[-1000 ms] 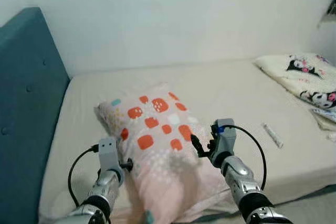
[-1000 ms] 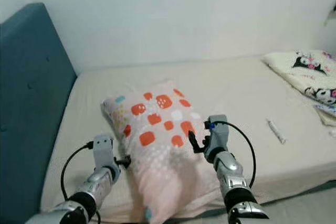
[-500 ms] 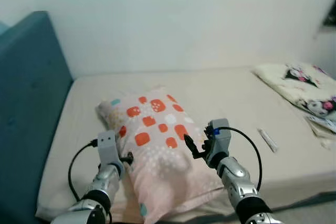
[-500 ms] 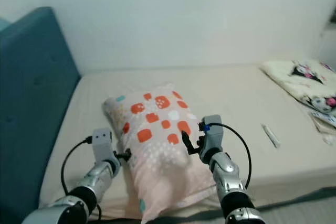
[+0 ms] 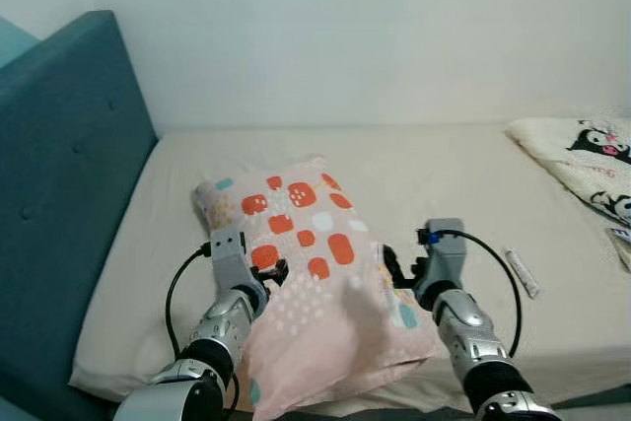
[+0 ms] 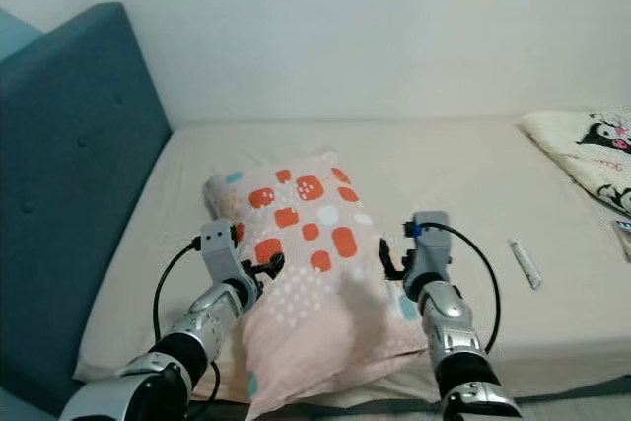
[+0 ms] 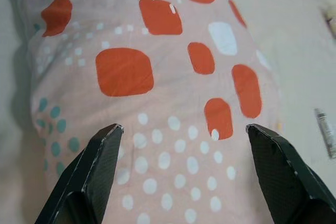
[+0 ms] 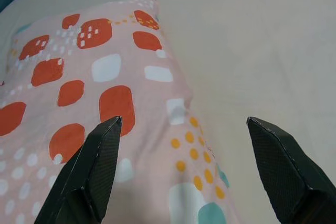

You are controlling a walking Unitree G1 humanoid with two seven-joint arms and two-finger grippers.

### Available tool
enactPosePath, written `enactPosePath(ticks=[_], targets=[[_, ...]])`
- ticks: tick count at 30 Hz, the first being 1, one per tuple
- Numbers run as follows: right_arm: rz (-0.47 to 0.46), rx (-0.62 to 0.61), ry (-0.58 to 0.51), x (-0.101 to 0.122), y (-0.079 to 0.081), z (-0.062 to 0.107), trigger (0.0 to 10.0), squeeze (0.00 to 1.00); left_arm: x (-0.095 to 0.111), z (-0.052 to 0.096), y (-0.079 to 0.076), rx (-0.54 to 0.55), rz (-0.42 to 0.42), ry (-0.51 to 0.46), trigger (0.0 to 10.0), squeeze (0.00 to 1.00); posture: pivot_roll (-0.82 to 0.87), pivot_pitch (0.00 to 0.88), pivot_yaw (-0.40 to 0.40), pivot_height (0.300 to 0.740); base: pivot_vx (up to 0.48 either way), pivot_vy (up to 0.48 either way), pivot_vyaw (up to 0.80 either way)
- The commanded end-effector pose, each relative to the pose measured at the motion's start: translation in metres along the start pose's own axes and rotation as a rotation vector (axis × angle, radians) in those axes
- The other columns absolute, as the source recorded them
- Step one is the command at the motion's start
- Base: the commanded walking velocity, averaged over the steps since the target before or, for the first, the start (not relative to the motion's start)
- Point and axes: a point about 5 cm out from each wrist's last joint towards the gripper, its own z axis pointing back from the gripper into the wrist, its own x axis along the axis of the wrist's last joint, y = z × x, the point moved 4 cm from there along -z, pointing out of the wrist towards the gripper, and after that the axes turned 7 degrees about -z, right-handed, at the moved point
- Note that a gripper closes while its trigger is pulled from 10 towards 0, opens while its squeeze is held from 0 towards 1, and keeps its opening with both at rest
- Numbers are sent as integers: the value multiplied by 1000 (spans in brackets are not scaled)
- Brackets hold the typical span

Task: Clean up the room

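Observation:
A pink pillow with orange squares and white dots lies lengthwise on the beige mattress, its near end hanging over the front edge. My left gripper is open over the pillow's left side; the left wrist view has its fingers spread wide above the patterned cloth. My right gripper is open at the pillow's right edge, and its wrist view looks along spread fingers at the pillow and bare mattress. Neither holds anything.
A teal padded headboard stands along the left. A white blanket with cartoon prints lies at the bed's far right. A small white tube rests on the mattress right of my right arm. A white wall runs behind the bed.
The camera has shifted, showing more headboard. My left gripper has moved in onto the pillow's left side. My right gripper has drawn back a little toward the pillow's right edge.

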Motion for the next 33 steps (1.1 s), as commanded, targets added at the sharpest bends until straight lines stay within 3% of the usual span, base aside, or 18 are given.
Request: enactPosePath(ticks=[1, 7, 14, 22, 29, 33], targets=[[-31, 3, -5, 2, 1, 0, 10000, 0, 6, 0, 3, -5, 8, -25, 10000, 0, 60, 37, -18, 740, 0, 0, 0], [-60, -6, -10, 8, -4, -1, 10000, 0, 19, 0, 7, -40, 58, -87, 10000, 0, 57, 41, -17, 715, 0, 0, 0], [-76, -34, -69, 26, -15, -1, 10000, 0, 18, 2, -7, -179, 12, -96, 10000, 0, 45, 43, -9, 680, 0, 0, 0], [-100, -46, -167, 57, -32, 5, 10000, 0, 27, -1, -8, -173, 9, -107, 10000, 0, 20, 55, 0, 650, 0, 0, 0], [-100, -87, -175, 58, -47, 13, 10000, 0, 42, -5, -10, -158, 7, -141, 10000, 0, 14, 61, 0, 630, 0, 0, 0], [-109, -128, -137, 41, -58, 24, 10000, 0, 64, -8, -9, -120, -18, -194, 10000, 0, 4, 74, 0, 610, 0, 0, 0]])
